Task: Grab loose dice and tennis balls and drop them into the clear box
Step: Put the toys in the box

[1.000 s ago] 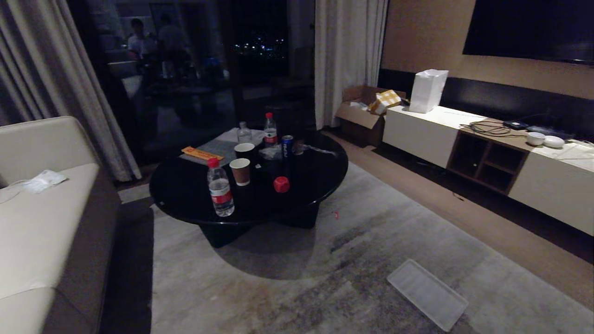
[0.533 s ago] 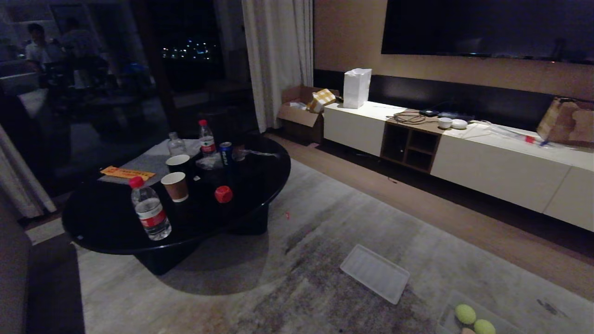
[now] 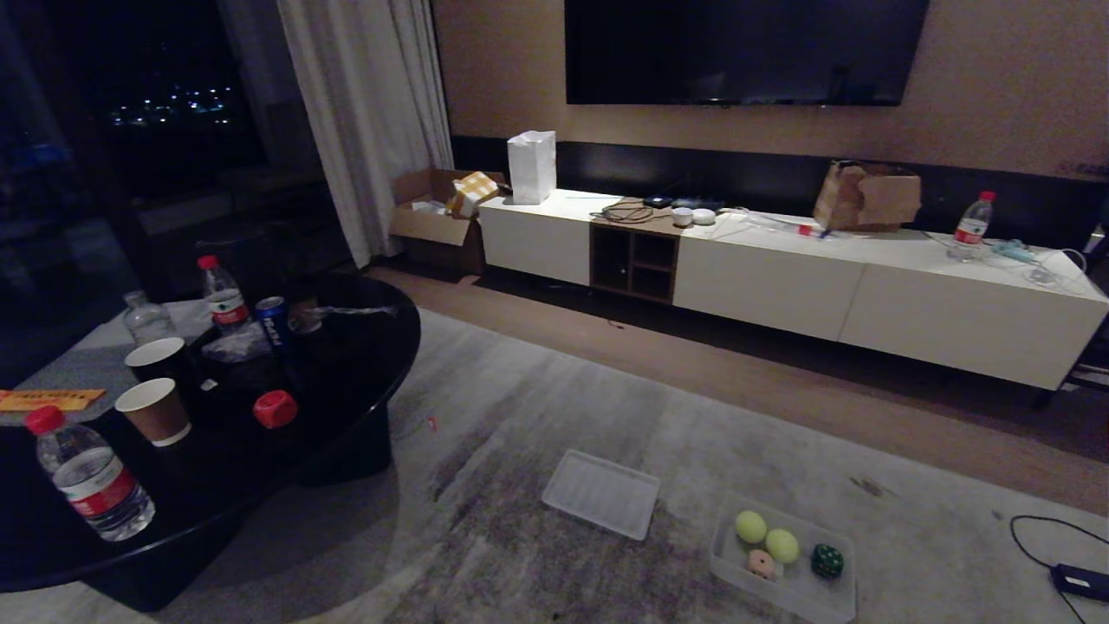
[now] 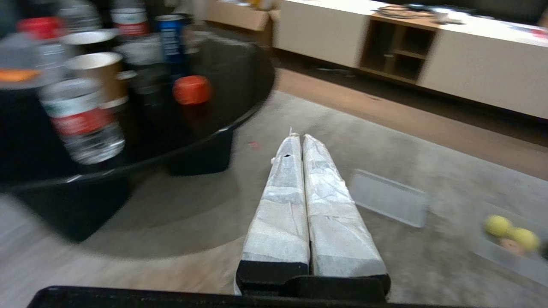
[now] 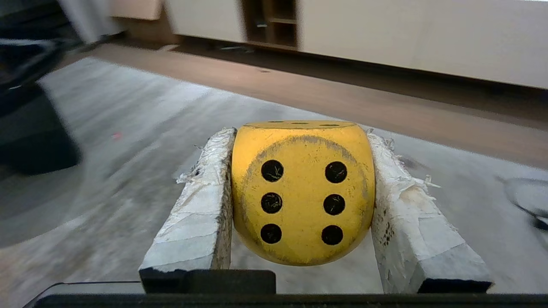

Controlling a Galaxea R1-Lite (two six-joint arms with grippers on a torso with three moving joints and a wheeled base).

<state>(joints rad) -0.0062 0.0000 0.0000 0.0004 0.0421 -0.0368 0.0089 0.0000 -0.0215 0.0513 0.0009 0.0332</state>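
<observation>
My right gripper (image 5: pixel 299 134) is shut on a yellow die (image 5: pixel 302 192) with black pips, held above the grey rug. The clear box (image 3: pixel 845 598) lies on the rug at the lower right of the head view. It holds two tennis balls (image 3: pixel 751 526) (image 3: pixel 781 545), a pinkish die (image 3: pixel 762 563) and a dark green die (image 3: pixel 826 561). A red die (image 3: pixel 275 408) sits on the black round table (image 3: pixel 372 338). My left gripper (image 4: pixel 298 137) is shut and empty over the rug. Neither gripper shows in the head view.
Water bottles (image 3: pixel 87 481), paper cups (image 3: pixel 156 412) and a can (image 3: pixel 273 319) crowd the table. A flat ribbed translucent panel (image 3: pixel 601 492) lies on the rug left of the box. A long white TV cabinet (image 3: pixel 780 286) lines the far wall. A cable and adapter (image 3: pixel 1079 579) lie at the right.
The whole head view has swung to the right, so the camera has turned. The table now sits at the left edge and the clear box has come fully into view.
</observation>
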